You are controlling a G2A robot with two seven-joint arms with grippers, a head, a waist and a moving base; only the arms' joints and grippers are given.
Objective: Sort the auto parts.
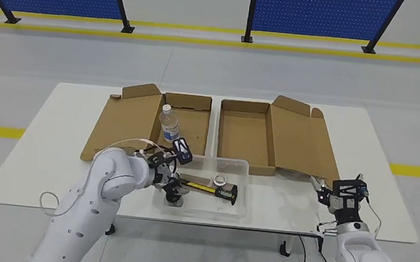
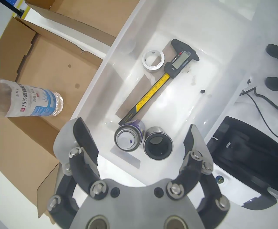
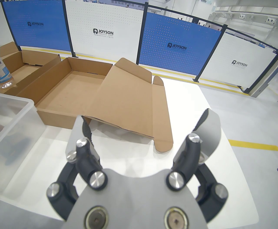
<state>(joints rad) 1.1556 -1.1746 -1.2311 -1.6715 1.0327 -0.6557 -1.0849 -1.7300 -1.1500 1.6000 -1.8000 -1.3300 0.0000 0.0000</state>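
A clear plastic bin (image 2: 121,43) holds a digital caliper (image 2: 152,91) with a yellow scale, a silver metal ring (image 2: 153,60), a purple-labelled can (image 2: 128,138) and a dark metal sleeve (image 2: 158,145) standing side by side. My left gripper (image 2: 135,128) hangs open just above the can and sleeve, holding nothing. In the top view the bin (image 1: 241,164) sits at the table's front middle, with the left gripper (image 1: 174,192) at its left end. My right gripper (image 3: 143,117) is open and holds nothing, over the bare table at the front right (image 1: 344,193).
Two open cardboard boxes lie behind the bin: the left box (image 1: 190,137) with a plastic bottle (image 1: 168,123) standing in it, the right box (image 1: 243,138) with nothing in it. The right box's lid flap (image 3: 130,104) slopes down toward the right gripper.
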